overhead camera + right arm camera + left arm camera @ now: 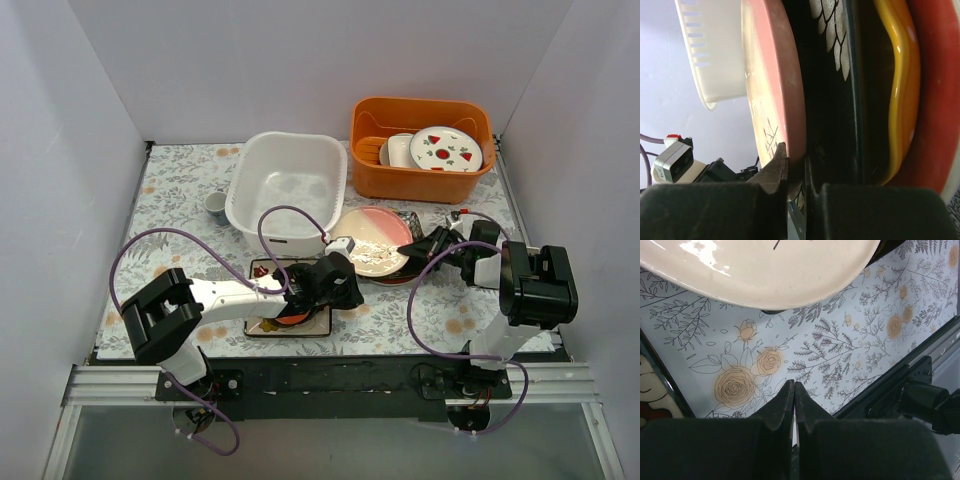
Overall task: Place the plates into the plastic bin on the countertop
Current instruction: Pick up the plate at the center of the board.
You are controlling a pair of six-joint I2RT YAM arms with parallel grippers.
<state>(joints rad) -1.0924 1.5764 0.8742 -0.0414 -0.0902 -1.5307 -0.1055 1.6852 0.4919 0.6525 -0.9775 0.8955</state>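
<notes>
Right gripper (795, 162) fingers fill the foreground of the wrist view, clamped on the rim of a pink-rimmed plate (782, 80) with a cream face (a dark gap parts it from the plates behind). Those are a black plate (832, 45) with white flowers, a yellow plate (900, 100) and a red plate (935, 90). The plastic bin (288, 185) stands just beyond on the countertop (850, 340). The left gripper (794, 390) has its fingers pressed together, holding nothing, above the countertop beside a square plate (308, 322).
</notes>
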